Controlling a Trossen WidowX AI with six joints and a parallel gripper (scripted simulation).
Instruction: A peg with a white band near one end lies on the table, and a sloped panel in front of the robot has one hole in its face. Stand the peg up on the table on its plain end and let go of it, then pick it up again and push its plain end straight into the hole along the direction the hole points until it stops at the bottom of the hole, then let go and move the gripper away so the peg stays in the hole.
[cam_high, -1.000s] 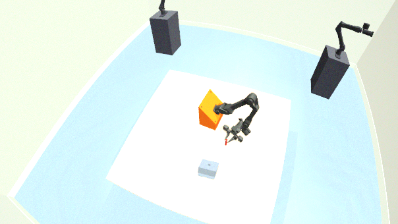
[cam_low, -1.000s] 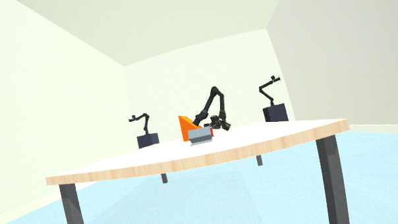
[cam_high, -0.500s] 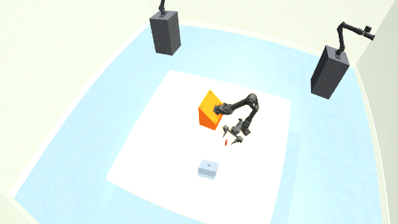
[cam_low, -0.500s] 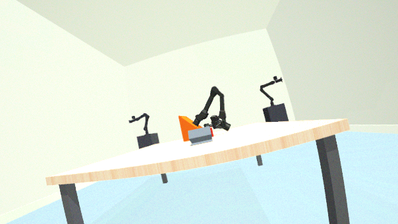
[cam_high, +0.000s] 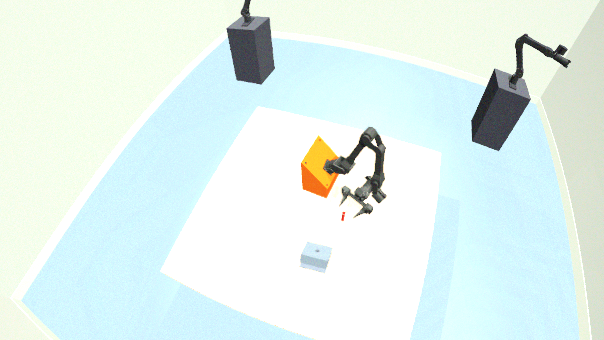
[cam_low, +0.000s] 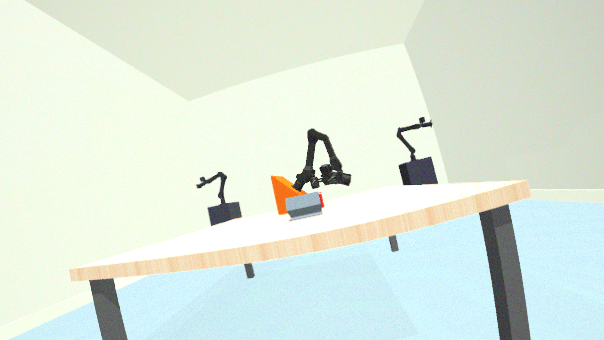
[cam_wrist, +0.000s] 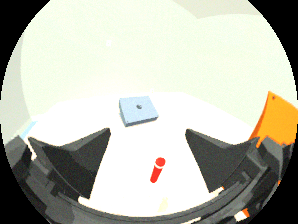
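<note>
The red peg (cam_high: 343, 216) (cam_low: 321, 200) (cam_wrist: 156, 172) stands upright on the table, with its white band near the top end. My gripper (cam_high: 348, 211) (cam_wrist: 148, 131) is wide open and empty. Its fingers are well apart, and in the wrist view the peg shows in the gap between them, touching neither. In the top view the peg stands close to the fingertips. The grey-blue sloped panel (cam_high: 307, 248) (cam_low: 302, 202) (cam_wrist: 130, 114) sits farther out on the table. Its one hole (cam_high: 317, 251) (cam_wrist: 139, 106) is dark and empty. The peg's lower end is small in the top and exterior views.
An orange wedge (cam_high: 314, 159) (cam_low: 280, 196) (cam_wrist: 279, 117) stands beside the arm, whose base is at its sloped face. Two other arms stand on dark pedestals (cam_high: 250, 50) (cam_high: 500, 115) beyond the white table (cam_high: 240, 210).
</note>
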